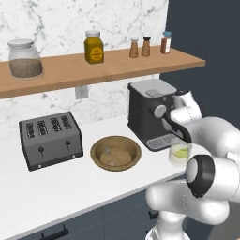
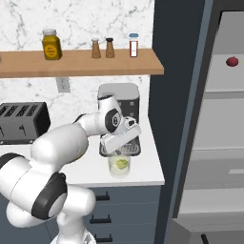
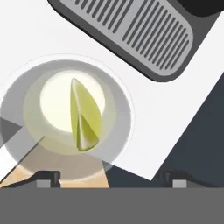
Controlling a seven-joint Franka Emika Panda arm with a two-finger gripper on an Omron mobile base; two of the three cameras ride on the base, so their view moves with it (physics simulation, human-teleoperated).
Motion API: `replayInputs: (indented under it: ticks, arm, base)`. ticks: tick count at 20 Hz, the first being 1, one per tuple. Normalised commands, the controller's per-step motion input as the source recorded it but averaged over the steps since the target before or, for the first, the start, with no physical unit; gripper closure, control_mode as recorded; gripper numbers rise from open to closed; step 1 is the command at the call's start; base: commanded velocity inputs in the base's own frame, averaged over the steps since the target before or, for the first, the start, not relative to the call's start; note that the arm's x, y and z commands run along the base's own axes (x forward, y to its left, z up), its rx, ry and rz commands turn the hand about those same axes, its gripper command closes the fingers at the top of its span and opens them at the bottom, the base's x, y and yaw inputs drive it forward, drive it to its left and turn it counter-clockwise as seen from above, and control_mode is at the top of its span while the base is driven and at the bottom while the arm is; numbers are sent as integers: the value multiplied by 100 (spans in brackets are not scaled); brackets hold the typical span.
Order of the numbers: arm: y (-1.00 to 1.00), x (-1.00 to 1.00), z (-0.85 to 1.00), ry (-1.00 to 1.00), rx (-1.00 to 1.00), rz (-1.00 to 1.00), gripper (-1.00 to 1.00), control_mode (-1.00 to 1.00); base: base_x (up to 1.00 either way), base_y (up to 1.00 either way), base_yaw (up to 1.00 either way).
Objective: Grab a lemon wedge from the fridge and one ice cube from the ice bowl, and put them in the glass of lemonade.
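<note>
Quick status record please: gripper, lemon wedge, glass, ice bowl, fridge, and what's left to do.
gripper: gripper open, above the glass, nothing between the fingertips
lemon wedge: lemon wedge inside the glass, in the pale liquid
glass of lemonade: glass of lemonade upright on the white counter, just in front of the coffee machine drip tray
ice bowl: ice bowl on the counter between the toaster and the coffee machine; contents too faint to count
fridge: fridge door open, small red fruit on an upper shelf
remaining: ice cube not yet in the glass
</note>
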Motion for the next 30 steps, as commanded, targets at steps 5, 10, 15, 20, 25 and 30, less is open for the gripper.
replayInputs:
  ticks: [5,10,15,20,25,30]
  arm:
    - [22,-28,61,-12,0,0,-100,-100]
    - [74,-23,32,-22,0,-4,-100,-100]
    - [94,-19,8,-42,16,-21,-100,-100]
    - [100,-4,0,-37,28,-35,-100,-100]
    - [100,0,-1,-18,37,-41,-100,-100]
    - [75,-2,0,-1,38,-25,-100,-100]
  base:
    - [0,0,0]
    - [0,0,0]
    - [0,0,0]
    - [0,0,0]
    - [0,0,0]
    - [0,0,0]
